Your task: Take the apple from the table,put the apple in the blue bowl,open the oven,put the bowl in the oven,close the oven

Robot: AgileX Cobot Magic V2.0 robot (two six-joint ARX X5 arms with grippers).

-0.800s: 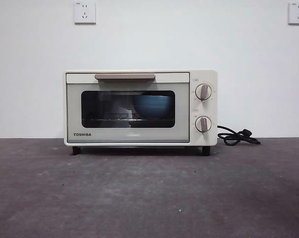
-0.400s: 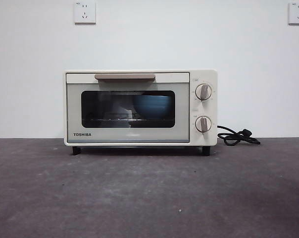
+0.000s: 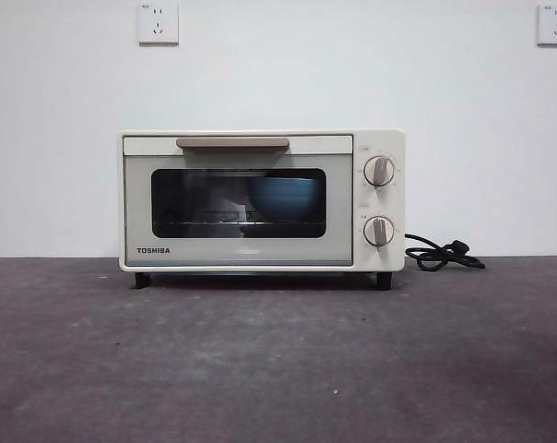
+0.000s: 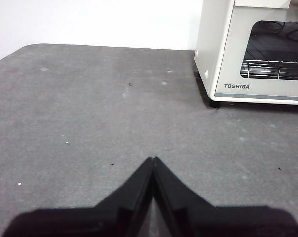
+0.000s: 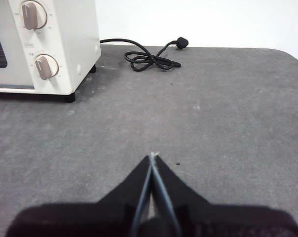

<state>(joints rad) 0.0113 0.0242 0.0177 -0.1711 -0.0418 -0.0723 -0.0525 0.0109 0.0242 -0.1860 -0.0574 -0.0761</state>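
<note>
The table (image 3: 278, 369) lies bare from its front edge up to the oven (image 3: 262, 200), so a gripper can pass there freely. The oven stands at the back edge, against the wall, with its door shut. A coiled black cord (image 3: 442, 254) lies on the table just beside the oven, near the back edge.

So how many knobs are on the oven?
2. Both sit on the oven's right panel, stacked: the upper knob beside the top of the door, the lower knob straight below it. No others show; the back is hidden.
</note>
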